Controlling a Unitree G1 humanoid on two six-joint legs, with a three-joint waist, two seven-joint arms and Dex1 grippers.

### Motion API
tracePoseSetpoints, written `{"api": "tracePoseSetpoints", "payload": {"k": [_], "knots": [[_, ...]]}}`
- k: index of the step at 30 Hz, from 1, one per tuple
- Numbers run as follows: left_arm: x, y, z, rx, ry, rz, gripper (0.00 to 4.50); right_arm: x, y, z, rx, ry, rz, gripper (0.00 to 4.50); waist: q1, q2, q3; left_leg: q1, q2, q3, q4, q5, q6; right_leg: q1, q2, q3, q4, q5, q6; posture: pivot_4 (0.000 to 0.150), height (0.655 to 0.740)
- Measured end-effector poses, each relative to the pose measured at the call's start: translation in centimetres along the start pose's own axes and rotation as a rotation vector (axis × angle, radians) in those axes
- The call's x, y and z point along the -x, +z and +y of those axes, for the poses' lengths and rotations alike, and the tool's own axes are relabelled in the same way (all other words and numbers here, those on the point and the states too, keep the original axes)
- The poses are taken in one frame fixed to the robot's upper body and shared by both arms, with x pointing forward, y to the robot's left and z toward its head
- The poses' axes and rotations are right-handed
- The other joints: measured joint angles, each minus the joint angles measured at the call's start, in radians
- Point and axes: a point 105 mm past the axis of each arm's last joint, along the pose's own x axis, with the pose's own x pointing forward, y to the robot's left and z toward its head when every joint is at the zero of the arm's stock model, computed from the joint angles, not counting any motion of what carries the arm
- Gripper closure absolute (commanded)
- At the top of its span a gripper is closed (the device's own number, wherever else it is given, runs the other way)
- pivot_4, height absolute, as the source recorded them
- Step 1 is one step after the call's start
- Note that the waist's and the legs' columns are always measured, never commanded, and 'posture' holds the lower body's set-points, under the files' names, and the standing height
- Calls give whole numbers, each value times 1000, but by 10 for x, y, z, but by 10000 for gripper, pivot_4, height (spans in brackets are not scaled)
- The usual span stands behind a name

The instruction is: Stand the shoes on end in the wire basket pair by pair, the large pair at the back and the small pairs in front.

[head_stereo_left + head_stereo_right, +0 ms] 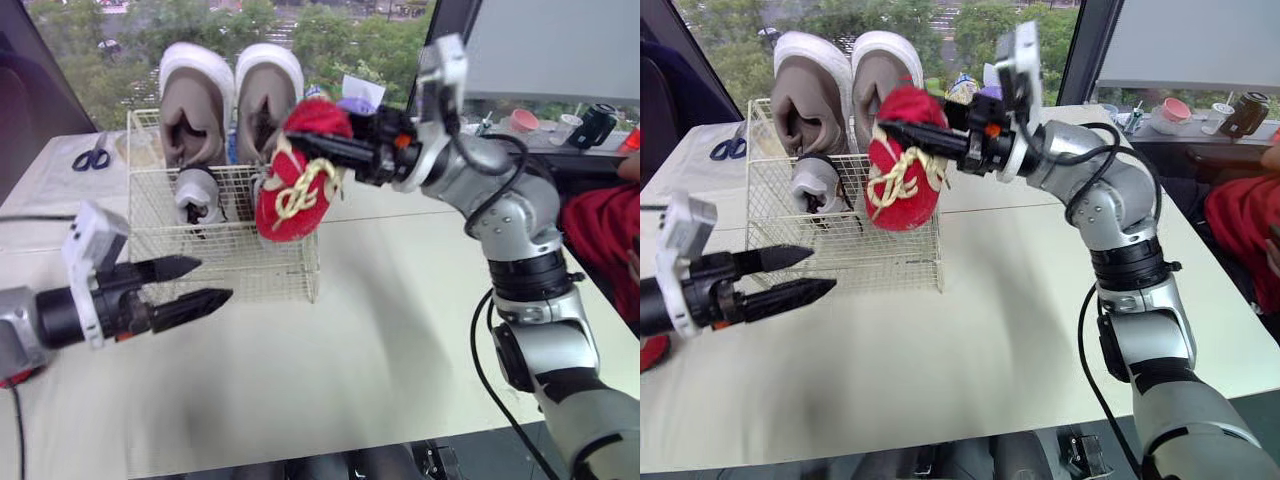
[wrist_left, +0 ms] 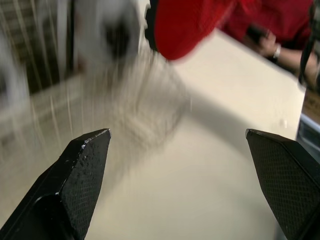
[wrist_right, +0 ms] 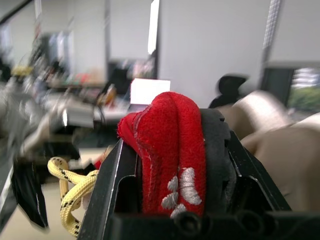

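A wire basket point(image 1: 160, 245) stands on the cream table. Two large grey shoes with white soles point(image 1: 200, 100) stand on end at its back. A small grey shoe point(image 1: 196, 195) stands in front of them. My right gripper point(image 1: 310, 148) is shut on a small red shoe point(image 1: 295, 200) with yellow laces, holding it by its collar point(image 3: 170, 145) over the basket's front right corner. My left gripper point(image 1: 205, 282) is open with nothing between its fingers, well above the table in front of the basket's left side.
Scissors point(image 1: 93, 155) lie on the table left of the basket. A person in red point(image 1: 600, 230) sits at the right edge. Cups and small items point(image 1: 560, 125) stand on the far right ledge.
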Motion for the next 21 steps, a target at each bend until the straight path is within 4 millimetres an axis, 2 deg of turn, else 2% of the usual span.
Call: {"api": "tracePoseSetpoints", "payload": {"k": [3,8,15,17,19,20,21], "knots": [[7,-9,3,14,14,27,583,-1,-13,0,43,35,50,31346,4,0,0,0,0,0,0,0,-1,0,-1,0,-1,-1,-1,1500,7400],[8,-7,3,-14,10,22,583,-8,-28,7,102,105,109,31346,0,0,0,0,0,0,-1,0,-1,0,-1,0,-1,-1,-2,1500,7400],[10,-1,7,-46,21,10,583,-10,-71,12,143,148,220,31346,3,0,0,0,0,0,-2,0,-2,-1,-2,0,-1,-1,-3,1500,7400],[10,0,9,-49,30,5,0,-9,-75,13,147,157,231,22621,4,0,0,0,-1,0,-2,0,-2,-1,-2,0,-1,-1,-3,1500,7400],[10,0,10,-55,31,6,0,-8,-77,13,144,163,239,15866,3,0,0,0,-1,0,-2,0,-2,-1,-2,0,-1,-1,-3,1500,7400],[10,-1,10,-57,31,10,0,-6,-80,11,138,156,252,9702,2,0,0,0,-1,0,-2,0,-2,-1,-2,0,-1,-1,-3,1500,7400],[10,-1,11,-58,32,11,0,-4,-82,9,130,148,258,5390,0,0,0,0,-1,0,-2,0,-2,-1,-2,0,-1,-1,-3,1500,7400]]}}
